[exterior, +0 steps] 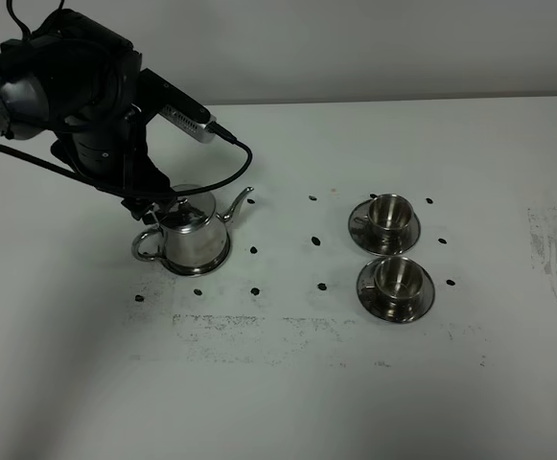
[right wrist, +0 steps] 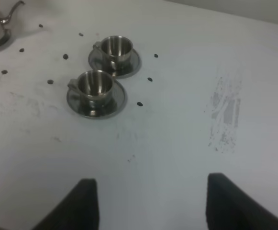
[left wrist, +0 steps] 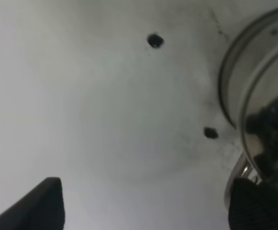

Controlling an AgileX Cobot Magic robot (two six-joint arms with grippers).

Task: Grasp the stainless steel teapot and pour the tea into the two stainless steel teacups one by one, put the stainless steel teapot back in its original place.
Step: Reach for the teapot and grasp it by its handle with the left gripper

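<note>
The stainless steel teapot [exterior: 194,238] stands upright on its flat round disc [exterior: 201,268], the original place, left of the middle, with its spout toward the cups. No tea shows; the lid is on. My left gripper [exterior: 155,207] hangs open over the handle side of the teapot [left wrist: 265,96], one finger [left wrist: 258,208] close to the handle and the other [left wrist: 38,206] over bare table. The two stainless steel teacups [exterior: 390,213] [exterior: 397,277] sit on their saucers at the right. In the right wrist view my right gripper [right wrist: 153,206] is open over bare table, nearer than the teacups [right wrist: 115,47] [right wrist: 94,85].
Small black dots [exterior: 254,250] mark the white table [exterior: 288,383] around the teapot and cups. A scuffed grey patch [exterior: 551,254] lies at the far right. The left arm's cable [exterior: 230,168] loops over the top of the teapot.
</note>
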